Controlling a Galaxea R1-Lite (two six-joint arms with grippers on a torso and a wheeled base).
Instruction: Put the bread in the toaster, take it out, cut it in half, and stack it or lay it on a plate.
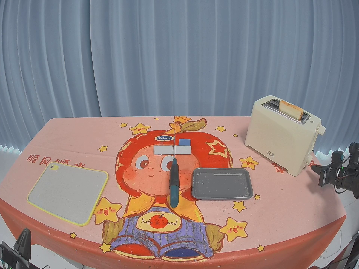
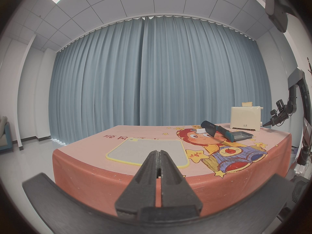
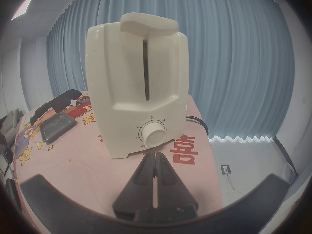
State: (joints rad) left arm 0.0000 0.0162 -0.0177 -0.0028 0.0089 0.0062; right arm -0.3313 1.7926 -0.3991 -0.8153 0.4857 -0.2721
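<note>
On the table (image 1: pixel 299 213): cutting board (image 1: pixel 67 191) near left; toaster (image 1: pixel 280 139) far right, bread slice (image 1: pixel 291 110) sticking up from its slot; grey plate (image 1: pixel 222 185) at centre; knife (image 1: pixel 174 184) just left of it. Left fingers (image 2: pixel 146 176) pressed together, empty, off the near-left edge. Right fingers (image 3: pixel 143 179) likewise, just right of the toaster.

Bread (image 1: pixel 291 110) — lower part hidden in the toaster (image 1: pixel 280 137) slot; knife (image 1: pixel 174 182) blade edge-on, barely visible.
</note>
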